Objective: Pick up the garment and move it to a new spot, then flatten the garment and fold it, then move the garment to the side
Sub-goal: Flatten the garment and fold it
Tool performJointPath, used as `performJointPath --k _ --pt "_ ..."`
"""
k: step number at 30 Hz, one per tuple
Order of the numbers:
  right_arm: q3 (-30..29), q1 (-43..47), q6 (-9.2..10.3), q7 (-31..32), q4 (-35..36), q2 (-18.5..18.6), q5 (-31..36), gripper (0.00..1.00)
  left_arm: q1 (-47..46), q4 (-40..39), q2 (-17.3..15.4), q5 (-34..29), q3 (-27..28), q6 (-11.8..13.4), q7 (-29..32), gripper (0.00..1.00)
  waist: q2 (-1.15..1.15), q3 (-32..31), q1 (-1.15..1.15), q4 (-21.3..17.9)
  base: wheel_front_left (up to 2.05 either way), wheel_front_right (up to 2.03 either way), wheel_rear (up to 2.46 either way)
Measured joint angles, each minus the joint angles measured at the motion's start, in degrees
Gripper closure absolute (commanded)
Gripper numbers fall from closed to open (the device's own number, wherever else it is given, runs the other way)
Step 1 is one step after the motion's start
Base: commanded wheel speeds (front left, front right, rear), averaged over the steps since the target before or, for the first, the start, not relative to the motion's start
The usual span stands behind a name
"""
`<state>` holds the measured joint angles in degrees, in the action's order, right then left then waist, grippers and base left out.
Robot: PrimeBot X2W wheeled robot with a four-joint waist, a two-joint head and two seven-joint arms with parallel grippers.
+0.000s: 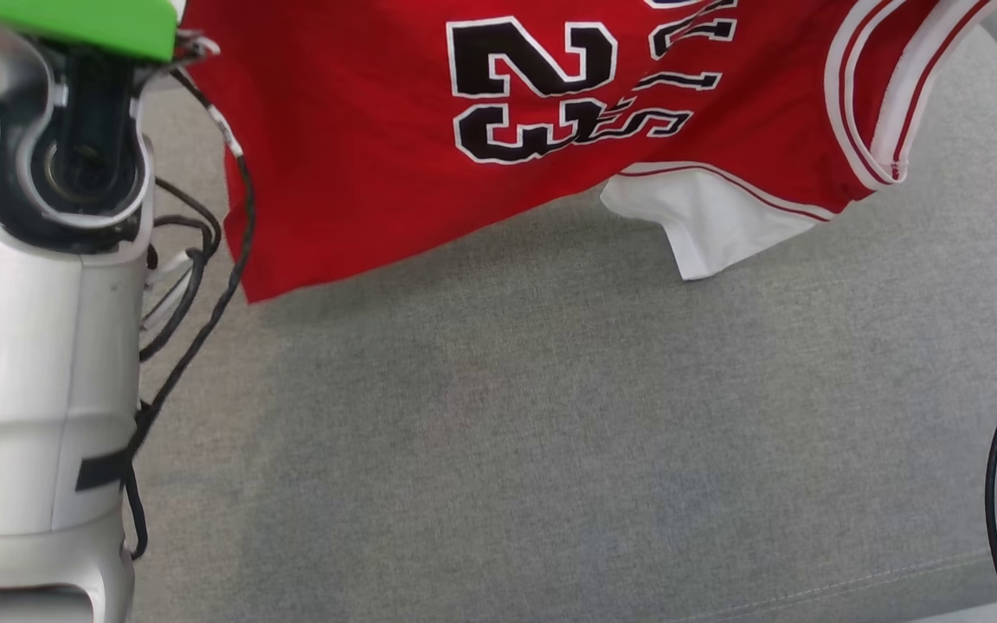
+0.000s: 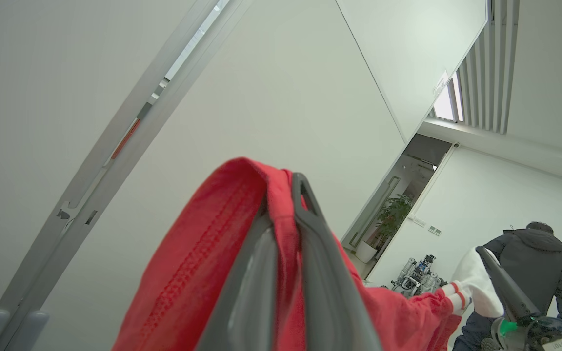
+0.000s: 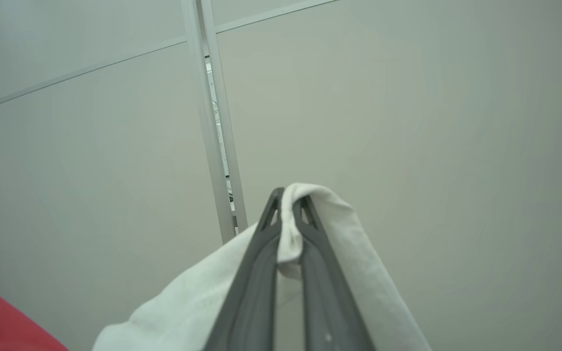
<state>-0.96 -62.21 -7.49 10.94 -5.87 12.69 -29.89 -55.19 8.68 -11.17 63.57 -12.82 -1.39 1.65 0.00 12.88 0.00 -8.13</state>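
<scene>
1. Head view: the garment (image 1: 395, 156), a red jersey with black, white-edged numerals and a white layer behind, hangs over the far part of the grey cushion (image 1: 498, 433). Its long axis runs left to right. Bare woven cushion lies nearward of the hem, where I judge the lay-down belongs. I cannot tell whether the hem touches.
2. Left wrist view: the left gripper (image 2: 283, 192) is clamped on a stitched red edge, and the cloth trails off toward the right arm.
3. Right wrist view: the right gripper (image 3: 291, 197) is pinched on a soft white fold. Neither arm is nearer, since each holds one end.
</scene>
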Motion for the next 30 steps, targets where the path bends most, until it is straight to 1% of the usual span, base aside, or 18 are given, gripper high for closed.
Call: performJointPath --k 4,8,11,12,14,16,19,22,25,26,28,30 --pt "-1.4 -3.2 0.00 -1.4 -5.4 -2.1 1.7 1.00 -3.9 2.9 0.5 -0.8 0.7 0.6 -1.8 1.00 0.00 3.2 0.00 -0.2 0.00 0.00 0.00" --pt "-3.0 -5.8 0.00 -6.4 -11.3 -5.0 4.2 1.00 -6.7 6.3 0.5 -3.5 0.9 -0.9 -5.4 1.00 0.00 7.2 0.00 -0.6 0.00 0.00 0.00" --pt "-3.7 -8.6 0.00 -12.6 -15.1 -6.8 5.6 1.00 -9.3 9.1 0.8 -4.9 1.7 -2.6 -10.4 1.00 0.00 10.4 0.01 -0.9 0.00 0.00 0.00" --pt "-3.8 -9.6 0.00 -14.5 -15.6 -7.0 6.1 1.00 -10.1 9.7 1.0 -5.3 1.9 -3.0 -11.8 1.00 0.00 11.1 0.01 -0.9 0.00 0.00 0.00" --pt "-4.0 -12.6 0.00 -19.9 -16.0 -7.2 6.4 1.00 -12.4 10.6 1.3 -6.8 2.1 -3.9 -14.2 1.00 0.00 12.8 0.01 -1.1 0.00 0.00 0.00" --pt "-3.6 -15.1 0.00 -23.8 -15.1 -7.1 6.9 1.00 -14.2 10.7 1.9 -7.7 3.0 -4.7 -15.7 1.00 0.00 13.9 0.01 -1.0 0.00 0.00 0.00" --pt "-3.1 -18.0 0.00 -25.7 -11.3 -6.2 7.0 1.00 -16.1 8.3 3.6 -9.2 4.8 -5.6 -16.4 1.00 0.00 14.5 0.01 -0.5 0.00 0.00 0.00" --pt "-1.6 -17.8 0.00 -26.0 -8.4 -4.4 8.0 1.00 -16.2 4.6 4.7 -10.9 6.4 -5.9 -16.7 1.00 0.00 14.2 0.01 0.2 0.00 0.00 0.00" --pt "1.4 -12.7 0.00 -26.0 -9.9 -2.6 9.0 1.00 -11.9 3.2 4.8 -10.7 3.9 -6.0 -16.8 1.00 0.00 13.6 0.01 0.9 0.00 0.00 0.00" --pt "4.1 -7.7 0.00 -26.0 -12.2 -1.1 9.0 1.00 -6.6 4.6 4.3 -10.8 1.1 -6.0 -16.8 1.00 0.00 13.2 0.01 1.3 0.00 0.00 0.00" --pt "6.8 -3.2 0.00 -25.7 -14.3 0.3 8.2 1.00 -2.5 5.9 4.0 -10.3 -0.5 -6.0 -16.8 1.00 0.00 12.9 0.01 1.6 0.00 0.00 0.00" --pt "9.0 0.9 -0.01 -25.0 -16.0 1.7 7.0 1.00 1.0 7.0 4.0 -8.9 -1.0 -6.0 -16.8 1.00 0.00 12.8 0.01 1.8 0.00 0.00 0.00"
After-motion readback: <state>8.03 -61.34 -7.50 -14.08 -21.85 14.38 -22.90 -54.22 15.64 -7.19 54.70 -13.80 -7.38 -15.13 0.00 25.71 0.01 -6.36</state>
